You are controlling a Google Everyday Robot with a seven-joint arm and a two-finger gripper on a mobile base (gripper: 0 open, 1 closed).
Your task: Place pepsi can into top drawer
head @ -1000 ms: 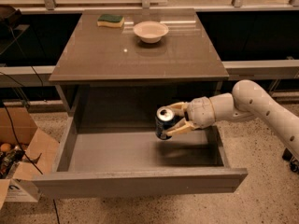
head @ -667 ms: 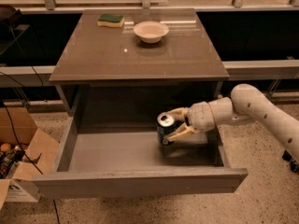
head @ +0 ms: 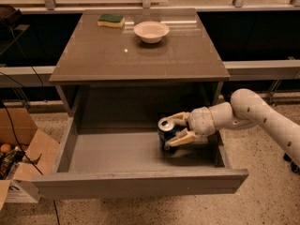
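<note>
The top drawer point(head: 140, 184) is pulled wide open under the grey table point(head: 136, 55). The pepsi can point(head: 166, 133), dark blue with a silver top, stands upright low inside the drawer, right of the middle. My gripper point(head: 176, 129) reaches in from the right over the drawer's right wall, its cream fingers point(head: 183, 137) opening around the can's sides. I cannot tell whether the can's base touches the drawer floor.
A white bowl point(head: 151, 31) and a green-and-yellow sponge point(head: 111, 20) sit at the back of the tabletop. An open cardboard box point(head: 21, 149) stands on the floor to the left of the drawer.
My gripper has lowered the can a little deeper into the drawer and is now opening around it.
</note>
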